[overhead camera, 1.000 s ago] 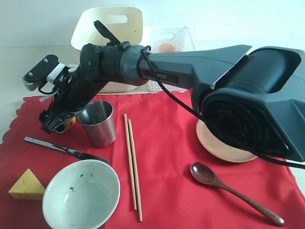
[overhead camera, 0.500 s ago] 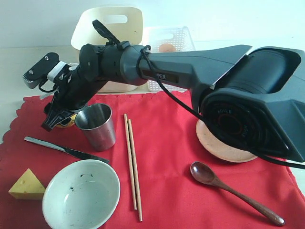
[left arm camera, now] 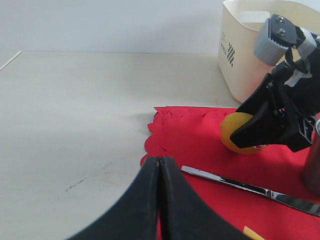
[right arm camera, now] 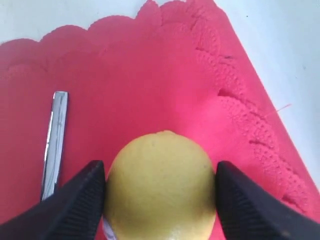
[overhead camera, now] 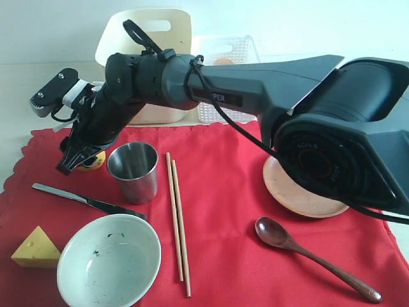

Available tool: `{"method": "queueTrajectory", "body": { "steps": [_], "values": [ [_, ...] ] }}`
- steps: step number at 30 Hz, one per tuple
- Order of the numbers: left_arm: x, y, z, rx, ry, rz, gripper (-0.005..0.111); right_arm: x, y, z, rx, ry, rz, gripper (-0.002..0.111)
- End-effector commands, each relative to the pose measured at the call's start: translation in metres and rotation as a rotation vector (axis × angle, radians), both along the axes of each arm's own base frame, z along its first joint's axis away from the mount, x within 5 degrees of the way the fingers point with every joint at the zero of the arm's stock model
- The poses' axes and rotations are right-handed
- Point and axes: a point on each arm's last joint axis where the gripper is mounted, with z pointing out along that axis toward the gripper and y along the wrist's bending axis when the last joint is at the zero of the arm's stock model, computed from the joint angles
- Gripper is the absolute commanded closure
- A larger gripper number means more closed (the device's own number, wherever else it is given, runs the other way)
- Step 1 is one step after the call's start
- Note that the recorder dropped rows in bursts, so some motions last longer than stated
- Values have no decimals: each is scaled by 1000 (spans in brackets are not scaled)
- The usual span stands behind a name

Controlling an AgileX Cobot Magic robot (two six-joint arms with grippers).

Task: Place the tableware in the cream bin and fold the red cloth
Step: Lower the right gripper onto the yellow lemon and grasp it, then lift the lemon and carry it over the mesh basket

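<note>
Just left of the steel cup (overhead camera: 133,171), my right gripper (right arm camera: 160,172) is clamped on the lemon (left arm camera: 231,126), one pad on each flank, low over the red cloth (overhead camera: 223,211); I cannot tell whether the fruit is clear of the fabric. The worry is that skin: round and smooth, it could squirt from my pads and roll into the cup or off the cloth's edge. My wrist also hangs close beside the cup's rim, so a careless swing rightward would likely tip the cup onto the wooden chopstick pair (overhead camera: 177,220) lying just right of it. And the lemon is not tableware, so I judge it belongs anywhere but the cream bin (overhead camera: 172,32), which stands behind the cup. My left gripper (left arm camera: 159,162), jaws pressed together on nothing, waits out by the cloth's scalloped edge on the knife's side of the cup. Farthest left of the cup sits the cheese wedge (overhead camera: 35,248), then the metal knife (overhead camera: 89,199) left and in front, then the pale speckled bowl (overhead camera: 108,261) straight in front. Behind and right of the cup is the white lattice basket (overhead camera: 227,48). Well right lie the round brown plate (overhead camera: 300,192) and the dark wooden spoon (overhead camera: 313,256). Most of it rests on the cloth, so folding must wait, and my own long arm crosses over the plate.
</note>
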Motion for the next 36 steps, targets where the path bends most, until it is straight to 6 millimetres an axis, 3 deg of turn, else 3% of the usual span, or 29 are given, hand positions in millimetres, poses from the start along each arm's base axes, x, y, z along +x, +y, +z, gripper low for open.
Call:
{"method": "queueTrajectory", "body": {
  "steps": [1, 18, 27, 36],
  "values": [
    [0, 0, 0, -12, -7, 0, 107, 0, 0, 29, 41, -47, 0, 108],
    [0, 0, 0, -12, -7, 0, 107, -14, -19, 130, 136, -64, -67, 108],
    [0, 0, 0, -12, -7, 0, 107, -13, -59, 193, 158, -68, -183, 108],
    [0, 0, 0, -12, -7, 0, 107, 1, -115, 231, 133, -58, -301, 108]
  ]
}}
